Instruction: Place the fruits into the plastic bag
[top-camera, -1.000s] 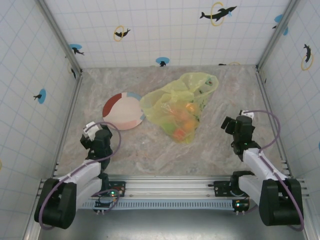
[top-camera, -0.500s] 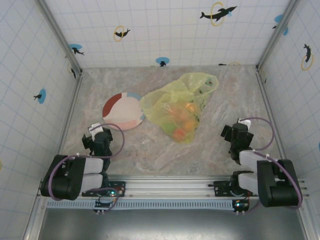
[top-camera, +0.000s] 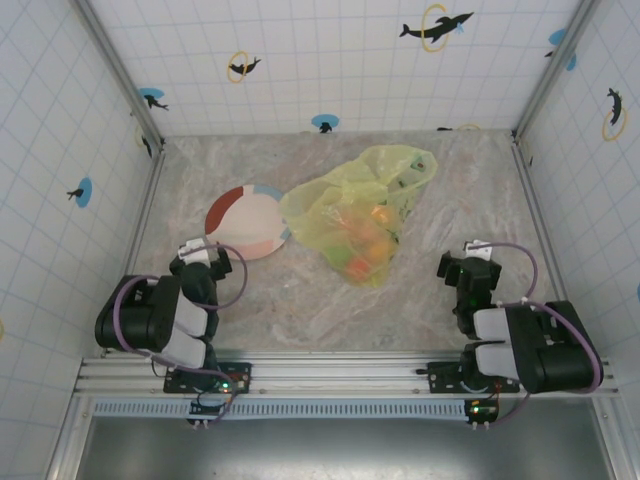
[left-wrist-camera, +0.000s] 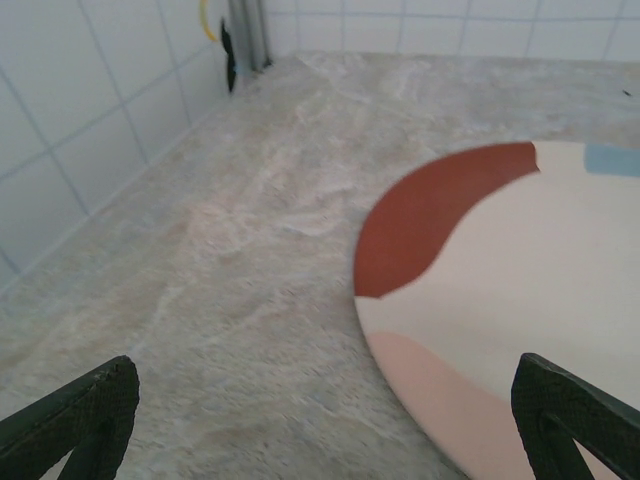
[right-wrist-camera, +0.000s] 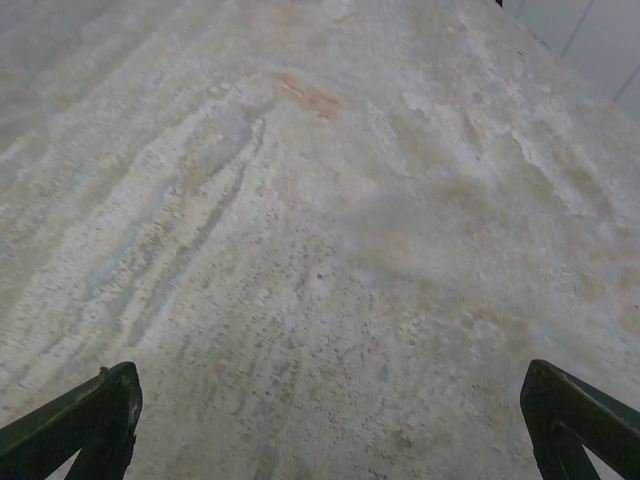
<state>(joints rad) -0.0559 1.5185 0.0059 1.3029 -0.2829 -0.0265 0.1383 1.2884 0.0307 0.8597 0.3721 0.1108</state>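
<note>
The plastic bag (top-camera: 355, 205) lies crumpled in the middle of the table, thin and yellow-green. Through its film I make out several fruits (top-camera: 365, 245), orange, yellow and green, bunched at its near end. My left gripper (top-camera: 208, 262) sits low at the near left, open, just short of the plate. In the left wrist view the left gripper (left-wrist-camera: 322, 405) has its dark fingertips (left-wrist-camera: 95, 410) wide apart before bare table and the plate's edge. My right gripper (top-camera: 468, 272) is at the near right, well clear of the bag. In the right wrist view the right gripper (right-wrist-camera: 328, 405) is open and empty.
A round pink, white and red-brown plate (top-camera: 245, 222) lies left of the bag, touching its edge; its rim (left-wrist-camera: 400, 330) is close ahead of my left fingers. Tiled walls close in the marble table (top-camera: 300, 300) on three sides.
Both arms have folded back onto their bases, drawing the grippers low near the table's front. The bag, fruits and plate have not moved. Both grippers stayed open.
</note>
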